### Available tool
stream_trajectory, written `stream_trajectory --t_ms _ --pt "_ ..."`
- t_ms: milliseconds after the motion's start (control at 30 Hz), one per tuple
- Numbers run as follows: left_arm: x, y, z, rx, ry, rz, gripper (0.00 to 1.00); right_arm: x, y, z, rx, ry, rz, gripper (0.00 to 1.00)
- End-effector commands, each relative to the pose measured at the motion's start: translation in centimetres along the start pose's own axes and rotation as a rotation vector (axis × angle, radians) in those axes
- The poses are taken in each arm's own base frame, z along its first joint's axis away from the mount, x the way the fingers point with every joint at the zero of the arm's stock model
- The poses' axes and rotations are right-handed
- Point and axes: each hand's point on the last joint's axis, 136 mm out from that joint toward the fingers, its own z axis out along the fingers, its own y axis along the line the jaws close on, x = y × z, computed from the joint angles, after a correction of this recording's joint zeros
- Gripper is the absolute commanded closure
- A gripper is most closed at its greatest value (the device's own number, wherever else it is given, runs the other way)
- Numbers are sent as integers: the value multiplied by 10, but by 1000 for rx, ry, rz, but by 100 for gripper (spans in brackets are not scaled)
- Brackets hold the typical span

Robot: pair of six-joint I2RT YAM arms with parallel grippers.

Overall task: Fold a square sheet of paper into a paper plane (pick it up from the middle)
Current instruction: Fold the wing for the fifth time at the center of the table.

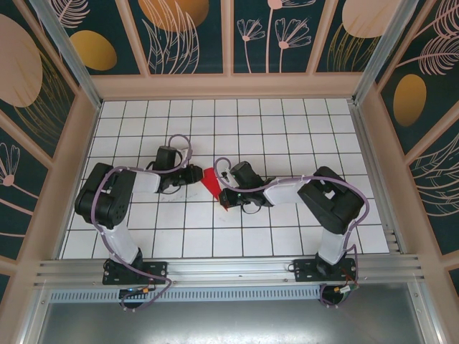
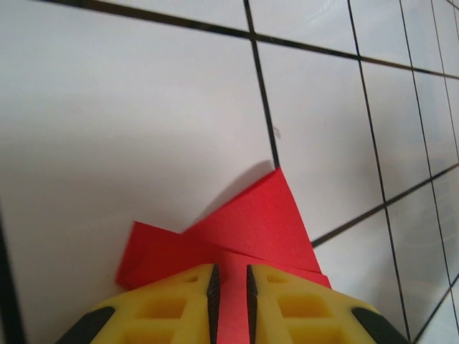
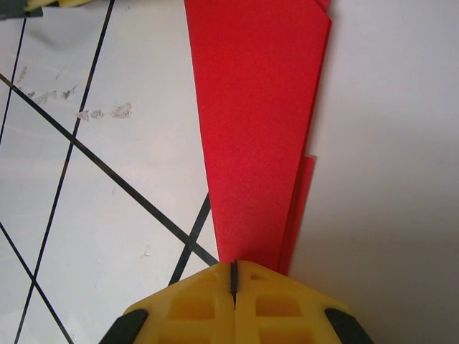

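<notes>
One red paper (image 1: pixel 212 183) lies near the middle of the counter (image 1: pixel 287 115), folded long and pointy. There are two pincers. The left pincer (image 2: pixel 231 272) is narrow, with paper in its gap; I cannot tell if it holds. The right pincer (image 3: pixel 233 265) is shut at the thin end.

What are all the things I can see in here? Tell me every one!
paper: one, bright red, folded to a point, mid-table between the two grippers
table: one, white with black grid lines, under everything
walls: dark teal with leaf and flower pictures, around three sides of the table
rail: one, silver metal, along the near edge
left arm and right arm: two, black and white with purple cables, bolted at the rail
left gripper: yellow fingers, red paper in the narrow gap between them
right gripper: yellow fingers, shut on the paper's narrow tip
</notes>
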Motion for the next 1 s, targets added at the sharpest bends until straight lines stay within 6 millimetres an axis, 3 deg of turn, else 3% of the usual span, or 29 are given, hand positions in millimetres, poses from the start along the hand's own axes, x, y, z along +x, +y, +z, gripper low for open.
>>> stream_trajectory --t_ms 0,233,433,467,633,767,967 --pt "-16 61 -7 -224 -72 -65 78 77 -59 -3 208 237 88 100" --pt "-42 63 -14 -261 -112 -65 78 74 -57 -2 200 229 89 100" --pt "-53 31 -35 -178 -154 -38 78 65 -48 -2 170 207 81 100" --pt "-55 18 -44 -139 -171 -27 78 63 -47 -1 165 201 79 100" --pt "-39 -24 -58 34 -180 -32 83 56 -39 -1 136 183 70 100" --pt "-15 -41 -50 89 -143 -15 89 45 -31 -4 110 147 62 100" --pt "3 -57 -27 148 -78 -6 98 33 -20 -6 67 109 48 100"
